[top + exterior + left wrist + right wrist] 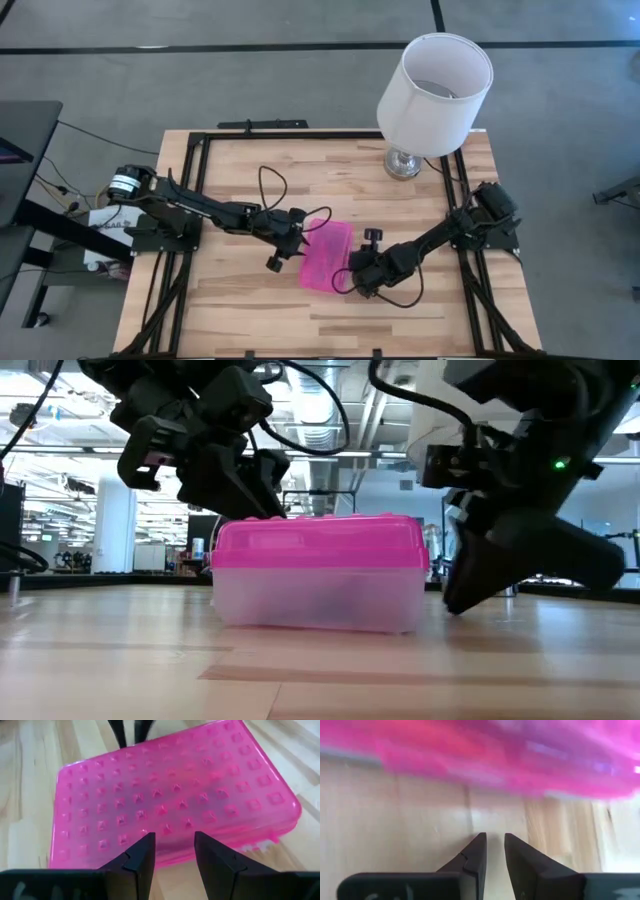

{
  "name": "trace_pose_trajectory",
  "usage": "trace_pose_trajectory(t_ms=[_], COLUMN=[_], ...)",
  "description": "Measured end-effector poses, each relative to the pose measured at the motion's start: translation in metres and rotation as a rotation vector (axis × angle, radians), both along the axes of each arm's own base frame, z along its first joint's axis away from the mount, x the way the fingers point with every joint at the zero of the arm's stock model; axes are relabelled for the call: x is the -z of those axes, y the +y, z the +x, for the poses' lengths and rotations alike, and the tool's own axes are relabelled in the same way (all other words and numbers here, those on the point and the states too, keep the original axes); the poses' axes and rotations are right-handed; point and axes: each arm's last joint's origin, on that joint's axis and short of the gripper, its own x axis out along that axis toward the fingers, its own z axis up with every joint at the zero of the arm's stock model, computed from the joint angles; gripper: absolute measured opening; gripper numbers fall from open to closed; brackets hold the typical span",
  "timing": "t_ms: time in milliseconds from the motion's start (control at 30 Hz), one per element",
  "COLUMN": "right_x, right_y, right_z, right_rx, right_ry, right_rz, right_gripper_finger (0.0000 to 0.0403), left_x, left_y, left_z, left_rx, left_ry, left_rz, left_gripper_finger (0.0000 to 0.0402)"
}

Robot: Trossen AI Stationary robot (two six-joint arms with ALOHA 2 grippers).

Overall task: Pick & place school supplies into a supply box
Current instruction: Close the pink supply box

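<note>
The supply box [327,255], a clear case with a bright pink studded lid [175,795], lies shut on the wooden table between my two arms. My left gripper [174,852] is open and slants down over the lid's edge on the table's left side [265,500]. My right gripper [495,845] points down at bare wood right beside the box's other long side [460,595]. Its fingers stand a narrow gap apart with nothing between them. The school supplies are out of view. My left gripper hovers close over the lid's left edge [165,837], fingers slanting down from the table's left. Whether they touch the lid, I cannot tell. My right gripper has its fingertips low by the table next to the box. I cannot tell whether it touches the box or the wood.
A white lamp [432,90] stands at the far right corner on a chrome foot [403,162]. Black frame rails [190,200] run along the table's left and right sides. Bare wood lies in front of the box toward the near edge.
</note>
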Motion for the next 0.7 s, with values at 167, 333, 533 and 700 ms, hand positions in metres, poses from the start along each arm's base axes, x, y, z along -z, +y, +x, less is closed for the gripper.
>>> trace_pose_trajectory(t_ms=[167,333,533,700], right_x=[-0.026,-0.047,-0.054,-0.050], right_y=[-0.004,-0.008,-0.017,-0.025], right_z=[-0.005,0.001,0.013,0.026], right_rx=[0.030,-0.035,-0.077,-0.128], right_ry=[-0.073,-0.164,-0.227,-0.251], right_rz=[-0.035,-0.030,-0.041,0.026], right_gripper_finger=[0.0063,0.0063,0.0063,0.0063], left_x=[0.001,0.000,0.000,0.000], left_y=[-0.003,-0.012,-0.021,-0.029], left_z=[-0.001,-0.002,-0.004,-0.006], left_rx=[0.000,0.019,0.022,0.016], left_ry=[0.022,0.024,0.034,0.031], left_rz=[-0.048,-0.062,-0.091,-0.093], left_gripper_finger=[0.0132,0.0132,0.0132,0.0132])
